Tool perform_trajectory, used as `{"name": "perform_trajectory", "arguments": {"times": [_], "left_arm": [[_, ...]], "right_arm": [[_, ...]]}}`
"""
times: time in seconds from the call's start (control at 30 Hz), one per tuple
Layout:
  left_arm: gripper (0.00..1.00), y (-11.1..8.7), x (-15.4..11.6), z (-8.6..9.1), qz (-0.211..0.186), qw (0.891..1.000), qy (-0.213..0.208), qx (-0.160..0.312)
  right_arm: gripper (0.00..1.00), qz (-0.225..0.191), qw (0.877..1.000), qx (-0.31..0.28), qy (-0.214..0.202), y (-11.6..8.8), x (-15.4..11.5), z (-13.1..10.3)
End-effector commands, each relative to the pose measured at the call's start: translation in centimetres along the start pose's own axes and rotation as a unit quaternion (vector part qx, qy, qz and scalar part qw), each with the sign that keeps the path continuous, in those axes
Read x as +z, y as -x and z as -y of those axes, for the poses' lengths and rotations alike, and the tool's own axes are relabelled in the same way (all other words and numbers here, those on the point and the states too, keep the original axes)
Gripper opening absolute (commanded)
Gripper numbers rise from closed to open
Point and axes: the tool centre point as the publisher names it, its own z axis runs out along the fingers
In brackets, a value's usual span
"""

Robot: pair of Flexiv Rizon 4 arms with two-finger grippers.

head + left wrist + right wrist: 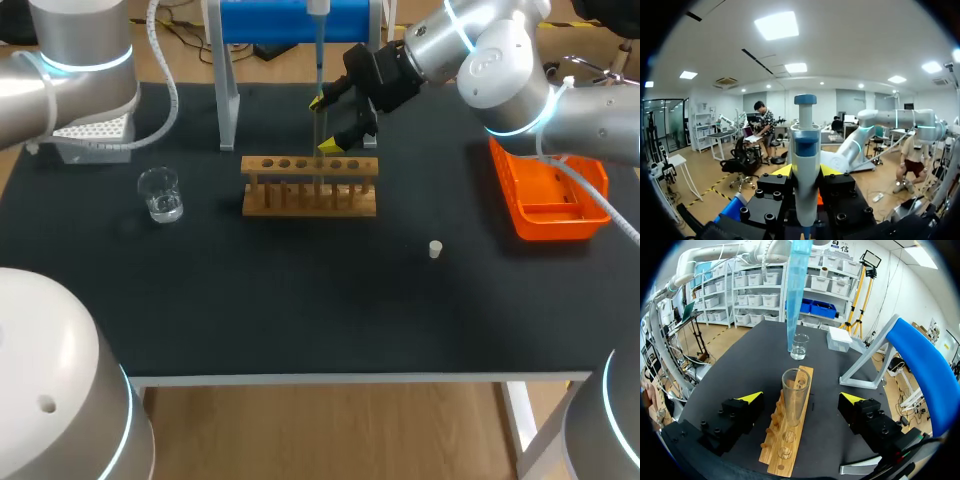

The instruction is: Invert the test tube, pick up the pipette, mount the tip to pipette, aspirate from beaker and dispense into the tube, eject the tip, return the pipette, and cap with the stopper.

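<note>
Pipette (805, 145) clamped upright in left pincer (806, 171), right pincer (801, 397) wide apart flanking upright test tube (795, 407)

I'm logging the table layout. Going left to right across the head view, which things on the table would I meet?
tip box → beaker → wooden tube rack → stopper → orange bin

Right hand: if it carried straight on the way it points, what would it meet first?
The tube, standing in the rack between the right hand's open fingers, so it would likely reach the palm first; the beaker lies farther on. Depth is hard to judge.
</note>
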Motion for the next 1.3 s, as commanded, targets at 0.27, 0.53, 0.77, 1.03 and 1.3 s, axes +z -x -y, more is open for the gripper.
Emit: {"name": "perform_trajectory", "arguments": {"times": [0.27, 0.53, 0.77, 1.03, 1.3], "left_arm": [[0.0, 0.3, 0.7, -1.3, -0.006, 1.0, -0.012, -0.006], [0.0, -0.1, 0.5, -1.9, -0.004, 1.0, -0.017, -0.014], [0.0, -0.2, 0.2, -2.3, -0.002, 1.0, -0.016, -0.02], [0.0, 0.0, -0.1, -2.7, 0.001, 1.0, -0.014, -0.022], [0.0, 0.4, -0.6, -2.9, 0.006, 1.0, -0.012, -0.023]], "right_arm": [[1.0, -0.002, 1.0, 0.0, -0.001, 0.0, -0.1, 0.0], [1.0, -0.002, 1.0, 0.0, -0.001, 0.0, -0.1, 0.0], [1.0, -0.002, 1.0, 0.0, -0.001, 0.0, -0.1, 0.0], [1.0, -0.002, 1.0, 0.0, -0.001, 0.0, -0.1, 0.0], [1.0, -0.002, 1.0, 0.0, -0.001, 0.0, -0.1, 0.0]]}}
